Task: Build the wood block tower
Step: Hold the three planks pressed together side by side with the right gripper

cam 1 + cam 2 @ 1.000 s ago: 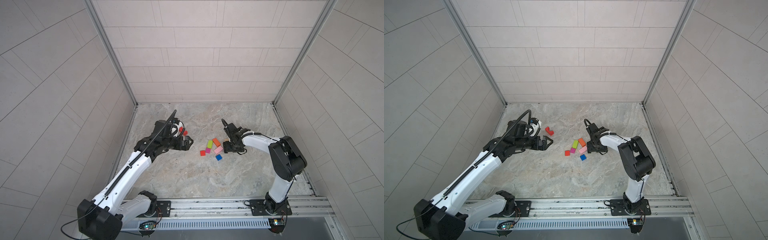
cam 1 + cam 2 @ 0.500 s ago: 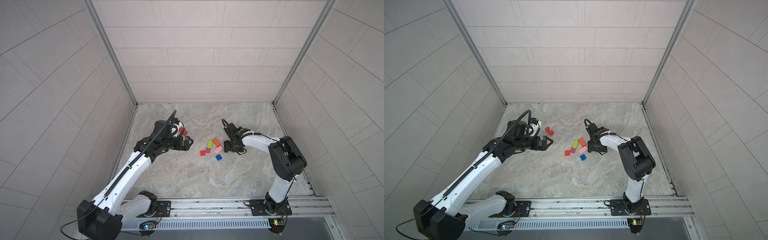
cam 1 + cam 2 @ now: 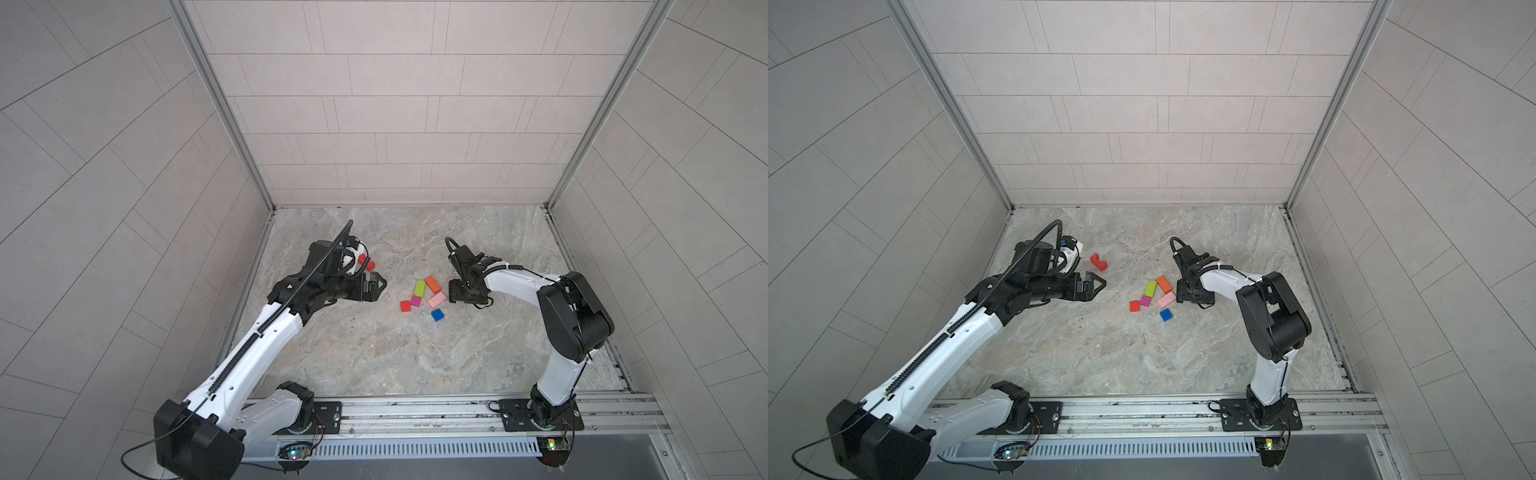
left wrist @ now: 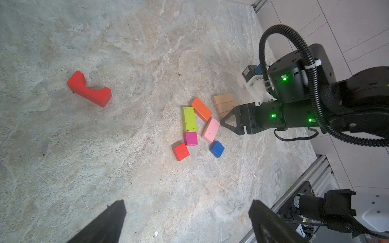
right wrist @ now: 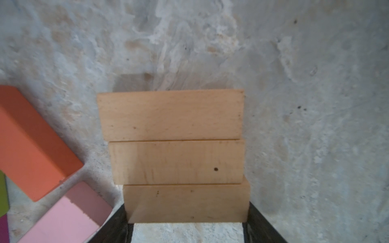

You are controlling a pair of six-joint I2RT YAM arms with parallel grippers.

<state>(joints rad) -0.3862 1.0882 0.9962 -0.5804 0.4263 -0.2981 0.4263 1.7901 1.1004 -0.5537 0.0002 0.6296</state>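
Down on the stone floor (image 3: 374, 353), the right gripper (image 5: 187, 216) pinched the end tan bar (image 5: 185, 202) of three lying side by side; coloured blocks (image 4: 189, 118) lay flat just beside. The left gripper (image 4: 187, 207) hung wide open, empty.

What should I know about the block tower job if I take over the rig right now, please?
Left pincer: open, empty, near the notched red block.
Right pincer: seemingly closed on the end bar of three tan bars pressed together, near the orange block.
Loose on the table: lime block, pink block, magenta cube, red cube, blue cube.
Done: tan bars grouped; no coloured block stacked.
Left: build up with all seven coloured pieces.
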